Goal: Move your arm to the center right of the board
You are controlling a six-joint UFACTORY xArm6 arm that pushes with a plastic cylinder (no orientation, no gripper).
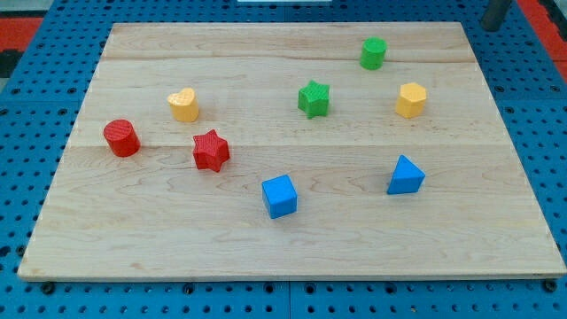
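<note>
**Rod at the board's far right corner, all blocks well away**

Nearest the view's bottom, a blue cube (280,196) sits on the wooden board (133,239), with a blue triangular block (406,175) to its right. Further up lie a red star (211,150) and a red cylinder (121,138) at the view's left. Beyond them come a yellow heart (183,105), a green star (314,98) and a yellow hexagonal block (411,100). A green cylinder (374,53) stands farthest.

The dark rod enters at the view's top right; my tip (490,27) sits just off the board's corner, well apart from every block. The arm carries no claw, so nothing is grasped. The board's centre right edge lies lower in the view than my tip, right of the blue triangular block.
</note>
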